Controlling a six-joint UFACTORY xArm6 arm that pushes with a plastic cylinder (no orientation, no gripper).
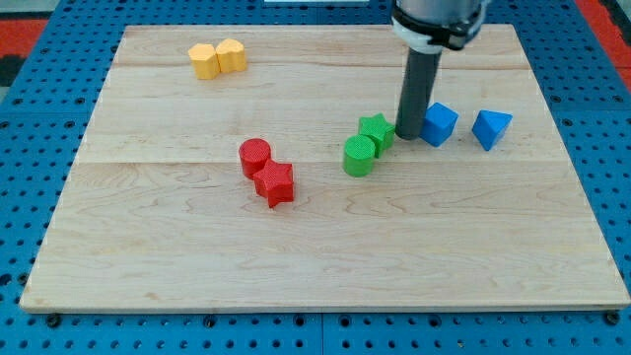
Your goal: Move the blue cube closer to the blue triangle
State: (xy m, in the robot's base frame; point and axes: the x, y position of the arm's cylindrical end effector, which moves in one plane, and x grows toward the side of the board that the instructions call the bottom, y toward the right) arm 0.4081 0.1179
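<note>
The blue cube (440,124) sits on the wooden board at the view's right of centre. The blue triangle (491,128) lies just to its right, a small gap apart. My tip (408,134) is down on the board right against the cube's left side, between the cube and the green star (377,131). The dark rod rises from there to the arm at the view's top.
A green cylinder (359,156) touches the green star at its lower left. A red cylinder (254,156) and a red star (275,182) sit together left of centre. Two yellow blocks (218,58) lie at the top left. The wooden board (296,256) lies on blue pegboard.
</note>
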